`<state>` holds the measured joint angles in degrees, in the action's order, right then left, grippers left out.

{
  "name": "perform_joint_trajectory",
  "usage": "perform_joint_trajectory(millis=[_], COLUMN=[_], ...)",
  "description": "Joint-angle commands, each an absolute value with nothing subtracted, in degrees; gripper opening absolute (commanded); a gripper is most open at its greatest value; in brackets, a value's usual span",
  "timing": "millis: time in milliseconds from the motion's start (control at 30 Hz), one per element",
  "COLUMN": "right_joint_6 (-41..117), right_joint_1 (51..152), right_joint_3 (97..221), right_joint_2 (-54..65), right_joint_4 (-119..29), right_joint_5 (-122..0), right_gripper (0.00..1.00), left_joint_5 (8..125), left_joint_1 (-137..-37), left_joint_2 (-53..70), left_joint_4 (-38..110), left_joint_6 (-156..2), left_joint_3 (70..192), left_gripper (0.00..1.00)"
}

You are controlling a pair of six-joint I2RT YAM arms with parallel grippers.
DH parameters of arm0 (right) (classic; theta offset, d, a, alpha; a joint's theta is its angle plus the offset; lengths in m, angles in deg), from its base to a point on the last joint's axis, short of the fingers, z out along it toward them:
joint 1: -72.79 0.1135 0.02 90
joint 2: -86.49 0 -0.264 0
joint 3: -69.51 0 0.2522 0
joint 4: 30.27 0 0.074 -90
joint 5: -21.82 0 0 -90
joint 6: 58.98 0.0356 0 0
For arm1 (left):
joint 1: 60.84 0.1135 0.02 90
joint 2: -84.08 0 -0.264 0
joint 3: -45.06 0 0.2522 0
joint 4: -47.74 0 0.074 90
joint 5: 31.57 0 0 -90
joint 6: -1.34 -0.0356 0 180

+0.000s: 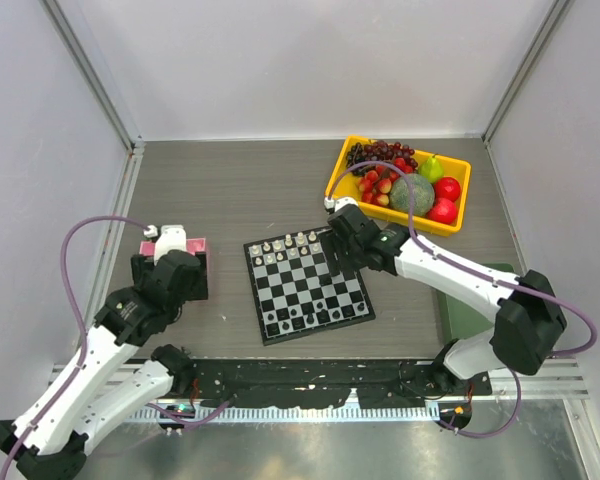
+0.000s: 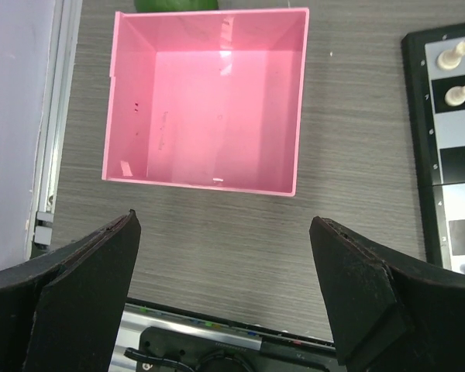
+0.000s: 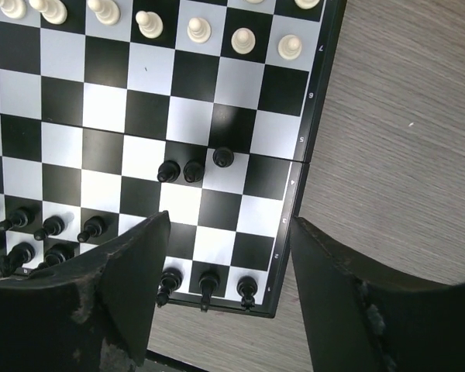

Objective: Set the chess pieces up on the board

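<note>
Black left fingers and right fingers gape apart, the right over the edge-numbered board.

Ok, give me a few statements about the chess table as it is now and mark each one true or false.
1. The pink tray is empty. True.
2. The right gripper is shut on a black piece. False: it is open and holds nothing, above the board.
3. Three black pieces sit on middle squares, apart from the rest of their side. True.
4. The yellow bin holds chessmen. False: it holds fruit.
5. The left gripper hangs over the board. False: it is open near the pink tray, off the board.
</note>
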<state>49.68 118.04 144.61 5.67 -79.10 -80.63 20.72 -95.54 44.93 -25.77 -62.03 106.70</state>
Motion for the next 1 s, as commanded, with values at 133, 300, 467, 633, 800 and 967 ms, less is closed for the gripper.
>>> perform_joint_trajectory(millis=[133,300,467,633,800,967], right_joint_6=[49.6,50.0,50.5,51.0,51.8,51.3], right_joint_1=[117.8,117.8,117.9,117.9,118.0,117.9], right_joint_3=[149.3,151.3,151.8,153.0,152.9,152.8], right_joint_2=[-0.2,-3.3,-4.2,-5.8,-5.6,-5.4], right_joint_4=[-78.9,-78.4,-77.4,-77.5,-76.9,-77.2], right_joint_5=[-77.2,-74.0,-71.3,-69.3,-69.4,-70.6], right_gripper=[0.57,0.48,0.38,0.36,0.36,0.38], left_joint_5=[15.8,15.4,14.2,14.7,16.0,16.2], left_joint_1=[-95.1,-95.2,-95.3,-95.3,-95.2,-95.2], left_joint_2=[50.0,53.1,53.9,52.4,50.7,49.9], left_joint_4=[-23.8,-23.0,-23.6,-23.4,-23.6,-23.7], left_joint_6=[-60.2,-58.9,-57.8,-58.2,-58.6,-58.6], left_joint_3=[106.4,104.9,104.7,104.9,105.3,105.6], left_gripper=[0.99,0.99,0.99,0.99,0.99,0.99])
